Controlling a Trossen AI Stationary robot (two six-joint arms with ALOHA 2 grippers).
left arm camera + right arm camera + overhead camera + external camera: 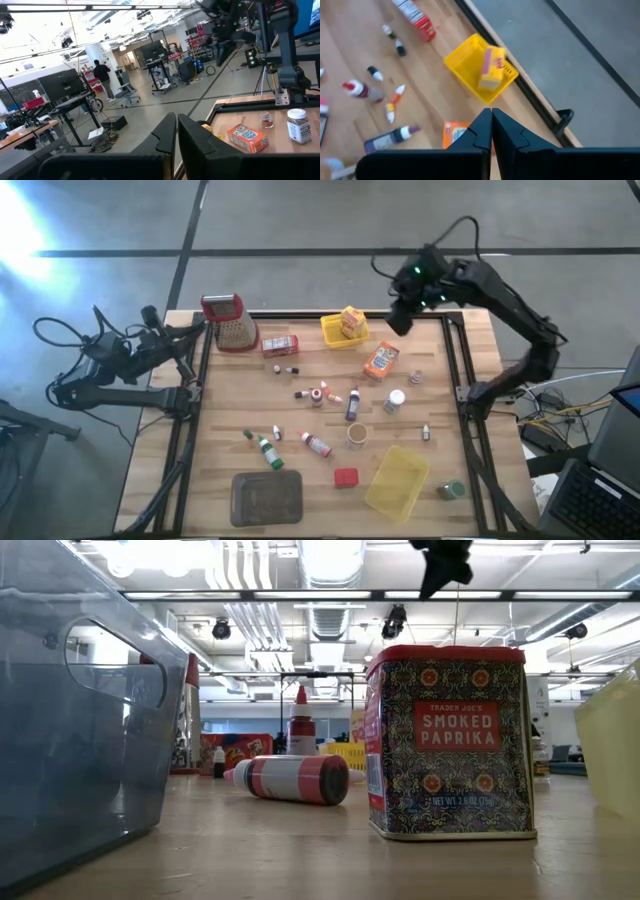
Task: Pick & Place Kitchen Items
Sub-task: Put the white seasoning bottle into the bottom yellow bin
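Kitchen items lie scattered on the wooden table: a red box [280, 345], an orange box [381, 361], a purple bottle [353, 404], a white-capped jar [395, 401], a red block [346, 477] and several tiny bottles. A yellow box [491, 67] stands tilted inside the small yellow basket [462, 62] at the far edge. My right gripper [491, 117] is shut and empty. It hangs high above the table's far right part, pointing down beside that basket. My left gripper [177, 122] is shut and empty, held level off the table's left side.
A metal grater with a red handle [231, 322] stands at the far left. A grey tray [267, 497] and a larger yellow basket [397, 480] sit near the front edge, with a small green jar [450, 490] to their right. Black rails frame the table.
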